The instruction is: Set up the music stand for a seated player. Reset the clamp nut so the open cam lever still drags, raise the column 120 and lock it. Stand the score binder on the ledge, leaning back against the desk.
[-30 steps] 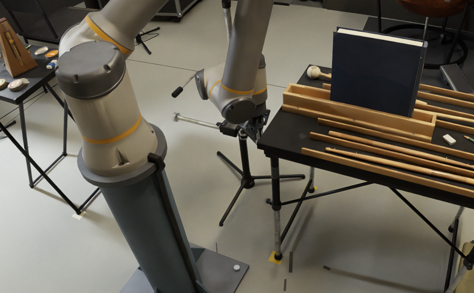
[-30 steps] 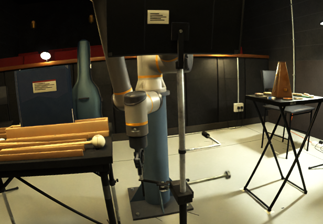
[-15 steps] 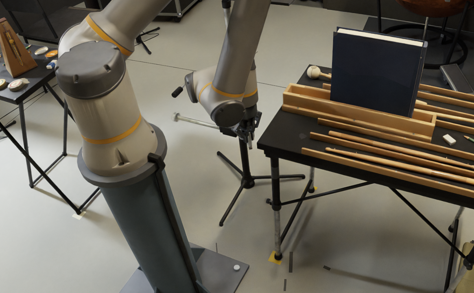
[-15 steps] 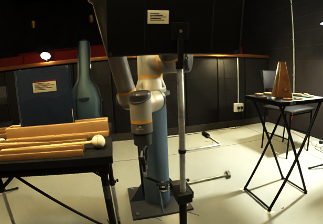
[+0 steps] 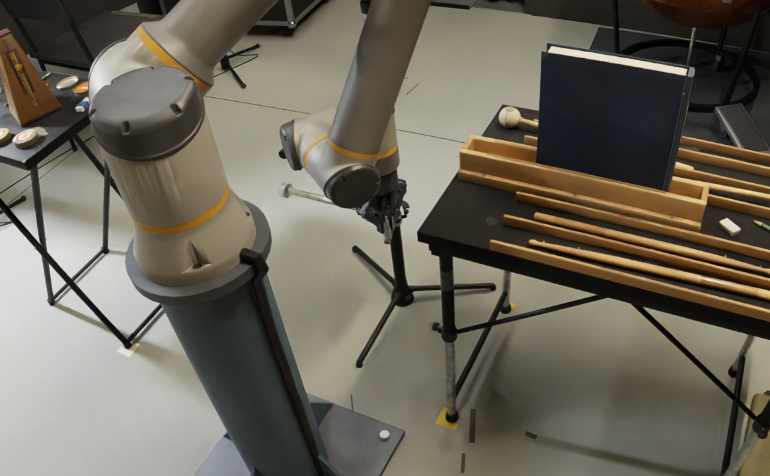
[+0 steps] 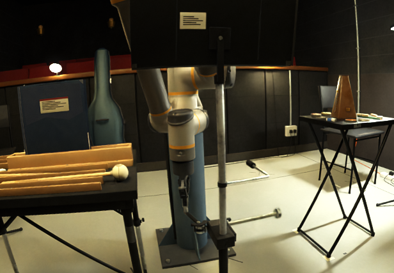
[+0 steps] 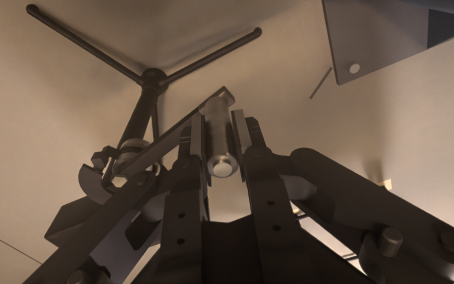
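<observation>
My gripper [image 7: 218, 141] points down beside the music stand's clamp, and its two fingers are closed on the silver grip of the cam lever [image 7: 220, 141], which swings out from the clamp block [image 6: 223, 235] low on the column [image 6: 220, 156]. In the side camera the gripper [image 5: 386, 222] sits just above the black lower tube and tripod [image 5: 400, 290]. The black desk [image 6: 212, 22] stands high on the column. The dark blue score binder [image 5: 609, 115] stands upright in a wooden tray [image 5: 577, 180] on the right-hand table.
The wooden tray shares its black table [image 5: 630, 237] with several sticks and mallets. A small table [image 5: 21, 124] to the left carries a metronome [image 5: 21, 77]. A metal rod [image 6: 256, 217] sticks out sideways from the clamp block on the stand's column.
</observation>
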